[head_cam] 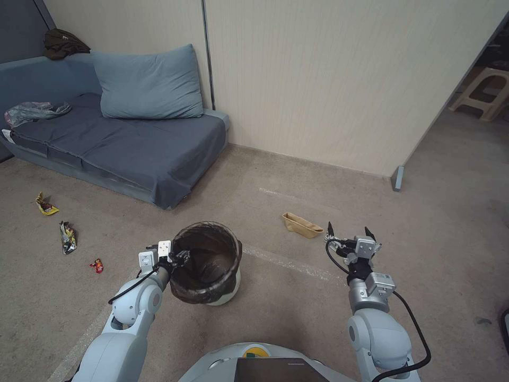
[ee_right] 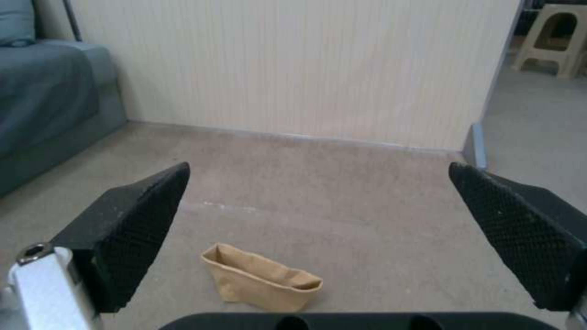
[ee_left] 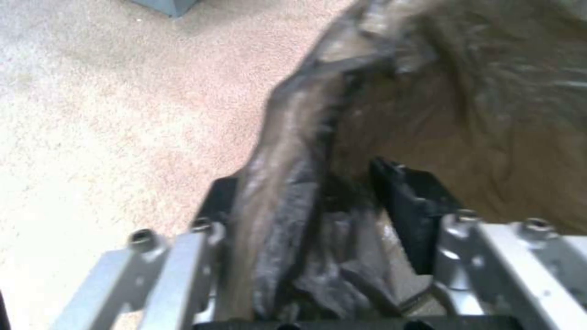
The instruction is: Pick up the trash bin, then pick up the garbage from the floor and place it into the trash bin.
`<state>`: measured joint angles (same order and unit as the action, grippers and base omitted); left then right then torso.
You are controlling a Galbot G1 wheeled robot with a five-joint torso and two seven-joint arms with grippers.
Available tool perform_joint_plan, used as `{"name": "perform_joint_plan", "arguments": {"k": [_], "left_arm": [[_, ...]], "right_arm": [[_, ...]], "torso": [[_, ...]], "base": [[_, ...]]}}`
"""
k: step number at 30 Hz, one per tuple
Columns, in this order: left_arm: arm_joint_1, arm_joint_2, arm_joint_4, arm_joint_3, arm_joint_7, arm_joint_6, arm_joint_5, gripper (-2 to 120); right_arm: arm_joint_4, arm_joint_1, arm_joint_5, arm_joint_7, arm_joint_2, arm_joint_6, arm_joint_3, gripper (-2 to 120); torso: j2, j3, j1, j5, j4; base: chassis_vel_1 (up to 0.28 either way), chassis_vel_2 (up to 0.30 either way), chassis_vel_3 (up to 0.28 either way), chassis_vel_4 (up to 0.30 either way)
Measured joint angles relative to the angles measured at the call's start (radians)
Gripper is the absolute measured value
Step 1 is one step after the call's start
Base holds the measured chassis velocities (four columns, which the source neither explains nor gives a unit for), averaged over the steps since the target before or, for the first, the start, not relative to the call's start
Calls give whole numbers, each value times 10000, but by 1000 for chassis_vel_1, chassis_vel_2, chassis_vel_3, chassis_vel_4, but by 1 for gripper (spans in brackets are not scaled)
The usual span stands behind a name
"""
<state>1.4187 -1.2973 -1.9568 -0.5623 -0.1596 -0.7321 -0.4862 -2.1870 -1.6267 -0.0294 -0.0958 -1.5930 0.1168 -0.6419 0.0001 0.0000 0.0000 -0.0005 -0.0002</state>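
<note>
The trash bin (head_cam: 208, 263), a small white pail lined with a dark brown crinkly bag, is tilted in front of me. My left gripper (head_cam: 176, 258) is closing on its near left rim; in the left wrist view the bag-covered rim (ee_left: 293, 192) runs between the black fingers (ee_left: 416, 201). My right gripper (head_cam: 350, 232) hovers open above the floor, just right of a tan paper bag (head_cam: 301, 224). The right wrist view shows that bag (ee_right: 260, 277) standing upright between and ahead of the spread pads (ee_right: 135, 233). More garbage lies at left: a yellow wrapper (head_cam: 45, 204), a dark wrapper (head_cam: 68, 236), a small red piece (head_cam: 97, 266).
A blue sofa (head_cam: 132, 143) with a pillow stands at back left, with crinkled plastic (head_cam: 33, 111) on its seat. A beige panel wall (head_cam: 328, 79) ends at a grey foot (head_cam: 397, 178). A beige stool (head_cam: 485, 90) stands beyond the wall's right end. Open carpet lies around the tan bag.
</note>
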Motion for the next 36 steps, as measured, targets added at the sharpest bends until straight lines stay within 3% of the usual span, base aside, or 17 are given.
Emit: {"name": "perform_joint_plan", "arguments": {"k": [11,21,24,25,30,36], "left_arm": [[2,-43,-246,-63,-29,-61,142,5],[137,-47,-880,-222,-249,-97,227,5],[243,61,-2243,-363,-434,-95,297,3],[243,61,-2243,-363,-434,-95,297,3],[388,305,-3884,-612,-418,-68,369,0],[502,551,-4817,-860,19,-60,428,0]], "right_arm": [[-1,2,6,-67,13,42,-58,100],[-43,15,7,-82,27,96,-77,100],[-56,11,7,-95,35,111,-89,100],[-56,11,7,-95,35,111,-89,100],[-68,40,7,-108,32,148,-76,100],[-87,28,7,-108,35,153,-73,100]], "torso": [[-1,2,0,-2,1],[-2,2,1,1,2],[-2,1,1,5,3],[-2,1,1,5,3],[-2,0,1,5,4],[-2,-1,0,5,3]], "base": [[0,0,0,0],[0,0,0,0],[0,0,0,0],[0,0,0,0],[0,0,0,0],[0,0,0,0]]}}
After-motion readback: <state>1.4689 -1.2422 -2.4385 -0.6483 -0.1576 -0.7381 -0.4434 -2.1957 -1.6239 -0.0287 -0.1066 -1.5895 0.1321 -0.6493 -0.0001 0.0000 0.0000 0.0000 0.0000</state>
